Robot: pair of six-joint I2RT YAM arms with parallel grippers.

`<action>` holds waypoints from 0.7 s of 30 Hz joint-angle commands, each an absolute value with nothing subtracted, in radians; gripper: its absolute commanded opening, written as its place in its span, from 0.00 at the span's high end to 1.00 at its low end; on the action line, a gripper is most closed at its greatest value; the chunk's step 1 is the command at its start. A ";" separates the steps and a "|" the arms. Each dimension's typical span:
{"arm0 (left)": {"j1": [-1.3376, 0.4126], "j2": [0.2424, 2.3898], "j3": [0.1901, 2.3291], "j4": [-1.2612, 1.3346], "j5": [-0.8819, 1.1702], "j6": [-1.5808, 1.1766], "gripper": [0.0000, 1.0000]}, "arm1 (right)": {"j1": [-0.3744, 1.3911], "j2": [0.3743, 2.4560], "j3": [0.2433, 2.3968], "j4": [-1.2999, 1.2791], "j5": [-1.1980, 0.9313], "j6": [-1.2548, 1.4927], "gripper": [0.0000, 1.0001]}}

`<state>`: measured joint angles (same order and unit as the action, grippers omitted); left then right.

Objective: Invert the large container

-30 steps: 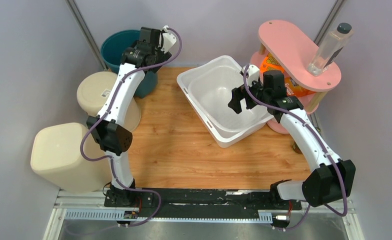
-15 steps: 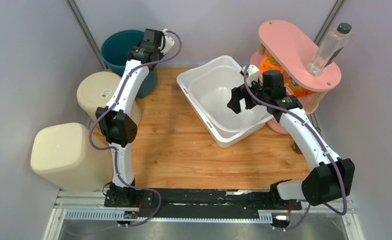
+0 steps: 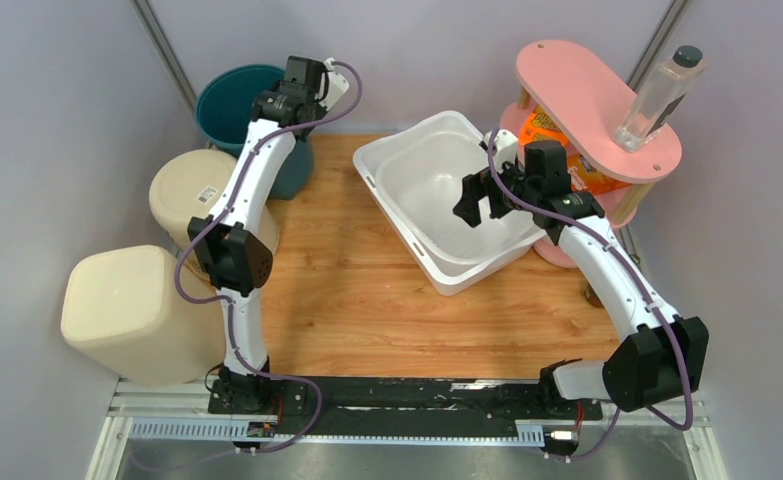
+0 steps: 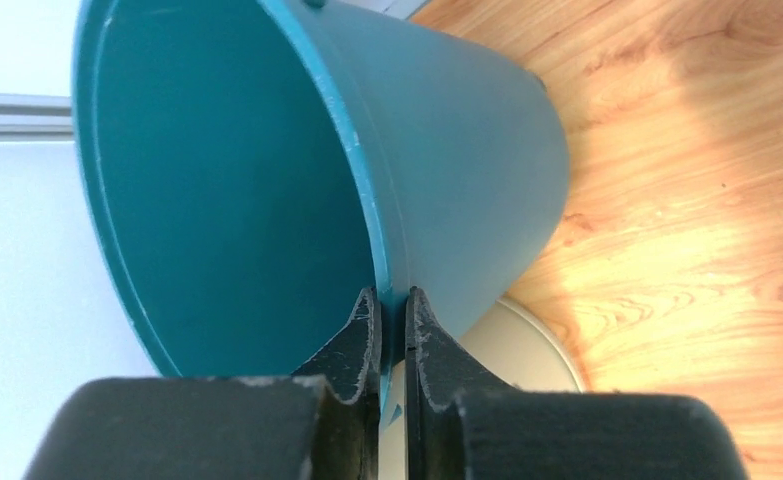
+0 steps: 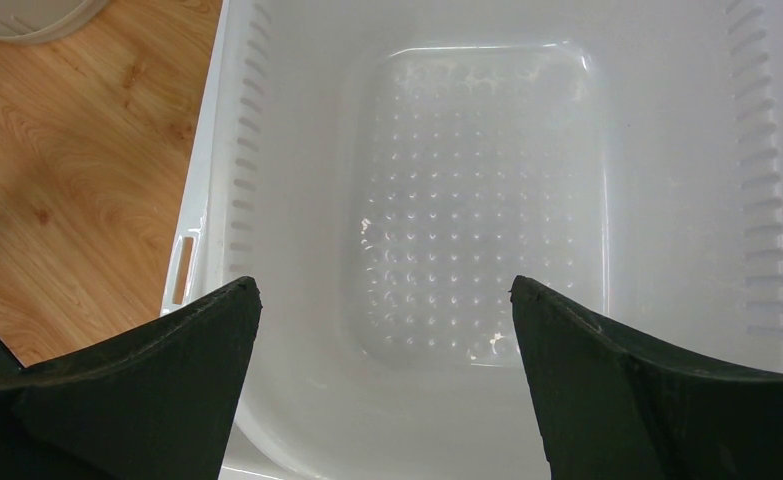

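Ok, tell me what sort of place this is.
Probably a robotics test cell: two white arms bolted at a wooden table, plain grey walls around it, props like a teal plastic bucket and white plastic tub.

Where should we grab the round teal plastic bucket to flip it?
Take the round teal plastic bucket by its thin rim, from above the open mouth, one finger inside, one outside. The body looks too wide to span; the rim wall is thin and exposed. The left gripper pinches it so.
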<state>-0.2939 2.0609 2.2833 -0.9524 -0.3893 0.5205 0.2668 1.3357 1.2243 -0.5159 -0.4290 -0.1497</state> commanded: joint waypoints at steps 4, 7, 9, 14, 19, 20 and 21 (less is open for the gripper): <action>-0.340 1.843 2.337 -0.938 -0.324 0.519 1.00 | 0.264 1.351 1.263 -0.476 -0.463 -0.128 0.00; -0.358 1.788 2.334 -0.922 -0.304 0.527 1.00 | 0.264 1.360 1.267 -0.475 -0.470 -0.122 0.00; -0.372 1.754 2.342 -0.925 -0.297 0.532 1.00 | 0.264 1.362 1.270 -0.473 -0.472 -0.121 0.00; -0.388 1.658 2.333 -1.019 -0.260 0.515 1.00 | 0.263 1.359 1.267 -0.474 -0.460 -0.131 0.00; -0.387 1.564 2.318 -1.181 -0.038 0.467 1.00 | 0.264 1.369 1.281 -0.474 -0.450 -0.138 0.00; -0.387 1.552 2.320 -1.199 -0.008 0.455 1.00 | 0.263 1.372 1.285 -0.473 -0.453 -0.137 0.00; -0.388 1.534 2.326 -1.238 0.054 0.431 1.00 | 0.264 1.375 1.291 -0.473 -0.457 -0.136 0.00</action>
